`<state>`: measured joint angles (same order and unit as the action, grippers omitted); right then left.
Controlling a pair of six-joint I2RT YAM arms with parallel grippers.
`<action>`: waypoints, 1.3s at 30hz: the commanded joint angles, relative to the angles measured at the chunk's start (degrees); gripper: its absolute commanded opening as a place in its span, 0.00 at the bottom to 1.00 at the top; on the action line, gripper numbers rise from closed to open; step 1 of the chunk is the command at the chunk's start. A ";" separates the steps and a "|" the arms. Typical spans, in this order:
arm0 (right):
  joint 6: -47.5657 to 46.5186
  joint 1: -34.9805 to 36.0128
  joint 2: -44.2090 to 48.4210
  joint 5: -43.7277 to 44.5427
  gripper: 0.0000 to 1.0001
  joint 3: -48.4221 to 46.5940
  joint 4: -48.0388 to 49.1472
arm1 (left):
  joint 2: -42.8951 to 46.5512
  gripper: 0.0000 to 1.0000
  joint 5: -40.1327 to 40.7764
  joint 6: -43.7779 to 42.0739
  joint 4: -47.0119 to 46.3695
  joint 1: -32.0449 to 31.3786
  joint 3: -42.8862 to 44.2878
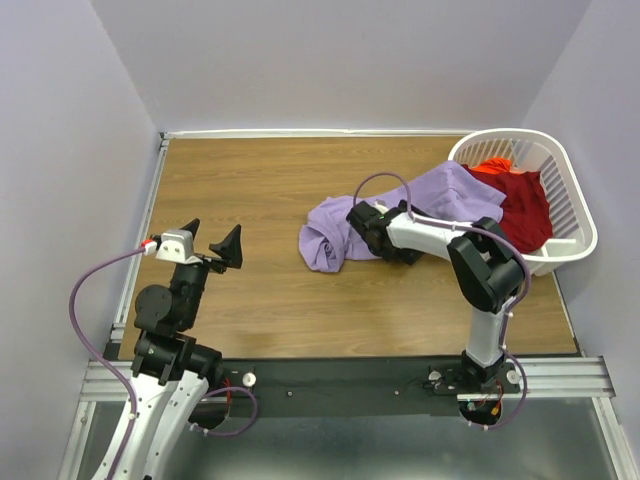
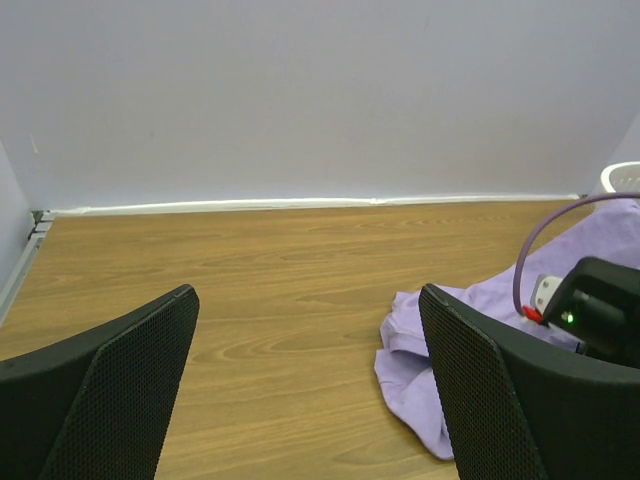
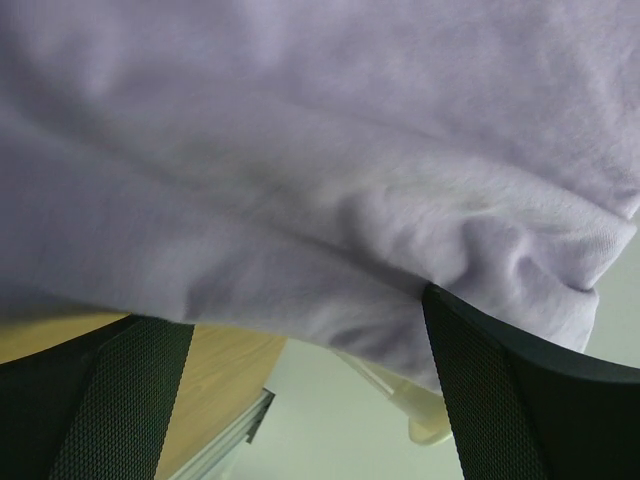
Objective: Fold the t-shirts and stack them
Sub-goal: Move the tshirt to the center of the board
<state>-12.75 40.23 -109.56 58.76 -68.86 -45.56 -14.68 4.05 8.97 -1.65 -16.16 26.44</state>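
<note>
Right fingers (image 3: 520, 390) gape against the lavender t-shirt (image 1: 440, 195); left fingers (image 2: 110, 400) hang wide over the desk (image 1: 250, 190). Laying it out flat seems the step. Next, pinch an edge.

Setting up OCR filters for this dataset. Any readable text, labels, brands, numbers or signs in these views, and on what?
No readable text in any view.
Lavender t-shirt: plain, no print or tag showing.
Red t-shirt: plain, no print showing.
White laundry basket: no label visible.
Right arm: no legible marking, only a small green light.
</note>
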 commanded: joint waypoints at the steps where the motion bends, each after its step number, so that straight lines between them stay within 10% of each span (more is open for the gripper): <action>1: -0.16 -2.87 -1.00 3.55 0.99 -2.86 3.81 | 1.05 0.98 0.69 -0.89 -1.25 0.08 -0.60; 10: -1.31 -4.98 -2.50 5.22 0.71 -5.76 7.59 | 1.32 0.98 0.95 -0.97 -1.25 0.08 -0.68; 16: -1.83 -5.07 -1.19 4.96 0.01 -7.25 8.47 | 1.14 0.98 0.96 -0.97 -1.25 -0.01 -0.60; 39: -21.25 -3.84 7.79 3.64 0.00 -49.69 15.15 | 0.00 0.98 1.22 -0.89 -1.43 0.08 -0.60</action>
<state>-27.31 35.53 -99.96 63.94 -111.37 -34.94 -14.44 4.08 8.80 -1.67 -16.16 26.41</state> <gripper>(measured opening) 0.010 0.983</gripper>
